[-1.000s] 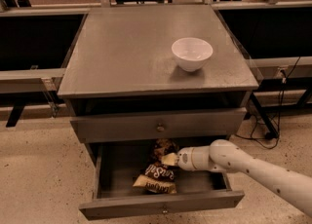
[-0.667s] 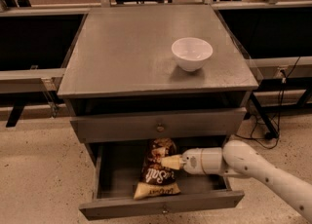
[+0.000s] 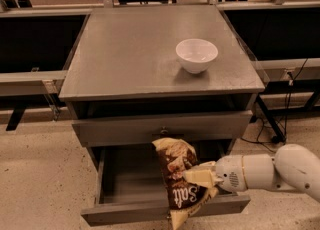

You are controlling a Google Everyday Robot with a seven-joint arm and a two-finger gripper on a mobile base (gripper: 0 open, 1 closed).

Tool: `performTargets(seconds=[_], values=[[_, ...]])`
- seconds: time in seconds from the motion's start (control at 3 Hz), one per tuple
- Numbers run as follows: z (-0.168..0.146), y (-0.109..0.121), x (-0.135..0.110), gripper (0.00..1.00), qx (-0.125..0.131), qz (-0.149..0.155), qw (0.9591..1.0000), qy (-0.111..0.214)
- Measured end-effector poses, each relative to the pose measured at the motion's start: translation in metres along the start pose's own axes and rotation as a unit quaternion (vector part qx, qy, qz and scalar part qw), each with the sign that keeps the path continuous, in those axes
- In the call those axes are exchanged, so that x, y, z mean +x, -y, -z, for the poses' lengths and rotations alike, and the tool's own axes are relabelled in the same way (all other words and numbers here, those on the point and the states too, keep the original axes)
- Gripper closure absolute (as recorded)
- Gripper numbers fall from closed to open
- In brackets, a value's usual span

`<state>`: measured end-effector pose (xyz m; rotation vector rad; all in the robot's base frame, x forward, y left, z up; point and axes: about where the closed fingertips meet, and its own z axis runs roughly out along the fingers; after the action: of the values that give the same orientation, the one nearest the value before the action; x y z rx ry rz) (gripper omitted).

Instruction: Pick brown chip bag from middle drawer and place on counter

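1. My tool [image 3: 199, 178] sits low, under the tabletop's [image 3: 125, 54] front edge and toward its front-right corner. It is out over the open middle drawer [image 3: 127, 174]. The white arm [image 3: 280, 169] reaches in from the right.
2. The tool is clenched on the chip bag [image 3: 175, 166], gripping its right side about halfway along its length.
3. The bag stands nearly upright, in line with the middle of the tabletop's front edge. Its top end overlaps the lower edge of the upper drawer front [image 3: 115, 134], just under the knob [image 3: 163, 131]. Its bottom end hangs across the middle drawer's front rim. I cannot tell whether it touches either one.
4. To the left of the bag I see bare drawer bottom reaching the left wall.
5. On the tabletop, a white bowl [image 3: 196, 54] stands near the right edge, about midway back. Plain grey surface runs from it to the left edge and both left corners.
6. Speckled floor [image 3: 40, 174] lies open in front of the cabinet, on the left side.
7. The bag is crinkled, dark brown through the middle with tan ends, and has large white lettering on its lower half.
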<state>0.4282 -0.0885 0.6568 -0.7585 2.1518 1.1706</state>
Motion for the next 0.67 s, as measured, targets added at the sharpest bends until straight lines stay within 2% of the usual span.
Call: performTargets(seconds=[0.33,0.67], values=[[0.029,-0.044,-0.021,1.00,0.029,0.072,0.9969,-0.011],[0.041,-0.081,-0.066,1.00,0.078,0.142,0.9864,-0.029]])
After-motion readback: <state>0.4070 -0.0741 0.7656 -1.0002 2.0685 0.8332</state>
